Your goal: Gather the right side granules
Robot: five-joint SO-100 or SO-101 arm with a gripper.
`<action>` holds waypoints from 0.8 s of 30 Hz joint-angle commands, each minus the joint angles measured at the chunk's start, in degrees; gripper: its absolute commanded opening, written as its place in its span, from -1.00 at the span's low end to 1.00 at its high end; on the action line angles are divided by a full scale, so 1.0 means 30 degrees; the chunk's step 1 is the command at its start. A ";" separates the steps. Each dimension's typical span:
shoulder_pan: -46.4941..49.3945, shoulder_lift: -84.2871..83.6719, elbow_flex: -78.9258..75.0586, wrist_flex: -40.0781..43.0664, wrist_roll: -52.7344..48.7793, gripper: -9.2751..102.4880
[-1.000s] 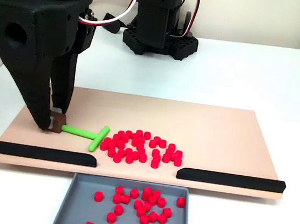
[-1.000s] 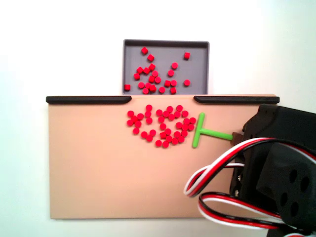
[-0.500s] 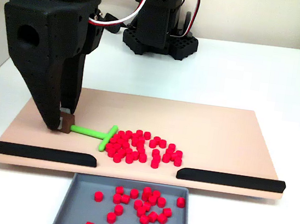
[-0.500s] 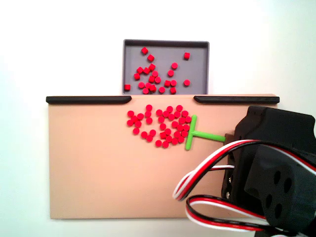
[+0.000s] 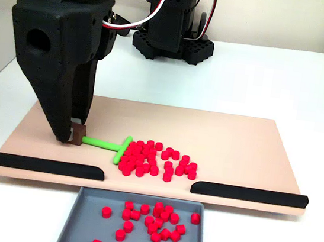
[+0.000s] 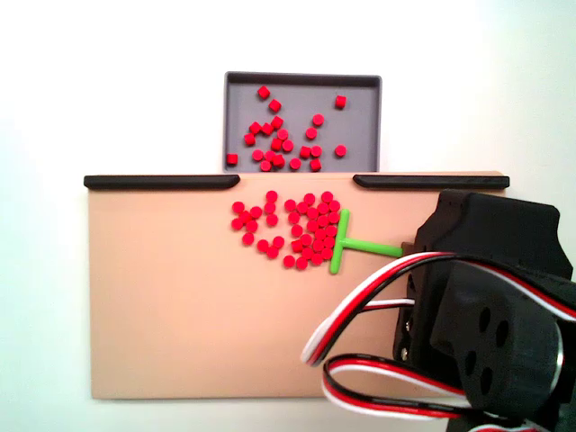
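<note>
The granules [image 5: 154, 160] are a loose pile of small red pellets on the tan board [image 5: 236, 146], just behind the gap between two black rails. In the top-down fixed view the granules [image 6: 292, 229] lie left of the green T-shaped stick [image 6: 360, 245]. In the front fixed view the stick [image 5: 106, 145] lies flat, its crossbar touching the left edge of the pile. My black gripper [image 5: 71, 137] stands at the board's left, shut on the brown block at the stick's handle end.
A grey tray [image 5: 74, 223] below the board's front edge holds several more red pellets. Black rails [image 5: 45, 165] [image 5: 250, 194] line the front edge with a gap between them. The arm's base [image 5: 173, 39] stands behind the board. Red, white and black cables [image 6: 378, 306] loop over the board.
The gripper has slid the green stick toward the pile, rightward in the front view. Its crossbar now presses against the pellets, and that edge of the pile is packed tighter.
</note>
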 commanded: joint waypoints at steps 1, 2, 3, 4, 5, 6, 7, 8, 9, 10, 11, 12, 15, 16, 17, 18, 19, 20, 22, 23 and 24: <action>-0.0293 0.0117 0.0117 0.0117 -0.0908 -0.84; -0.0293 0.0059 0.0059 0.0117 -0.0908 -0.84; -0.0293 0.0000 0.0000 0.0117 -0.0879 -0.84; -0.0293 -0.0029 -0.0059 0.0117 -0.0850 -0.84; -0.0293 -0.0059 -0.0088 0.0117 -0.0850 -0.84; -0.0293 -0.0088 -0.0117 0.0117 -0.0850 -0.84; -0.0293 -0.0088 -0.0117 0.0117 -0.0850 -0.84; -0.0293 -0.0088 -0.0146 0.0117 -0.0850 -0.84; -0.0293 -0.0088 -0.0146 0.0117 -0.0820 -0.84; -0.0293 -0.0088 -0.0146 0.0117 -0.0820 -0.84; -0.0293 -0.0117 -0.0146 0.0117 -0.0820 -0.84; -0.0322 -0.0117 -0.0146 0.0117 -0.0791 -0.84; -0.0352 -0.0117 -0.0176 0.0117 -0.0674 -0.84; -0.0352 -0.0117 -0.0176 0.0117 -0.0586 -0.84; -0.0352 -0.0088 -0.0176 0.0088 -0.0469 -0.84; -0.0352 -0.0059 -0.0176 0.0088 -0.0381 -0.84; -0.0322 -0.0029 -0.0176 0.0088 -0.0352 -0.84; -0.0293 -0.0029 -0.0205 0.0059 -0.0352 -0.84; -0.0293 -0.0029 -0.0205 -0.0029 -0.0234 -0.84; -0.0293 -0.0029 -0.0205 -0.0029 -0.0176 -0.84; -0.0322 -0.0029 -0.0205 -0.0059 -0.0059 -0.84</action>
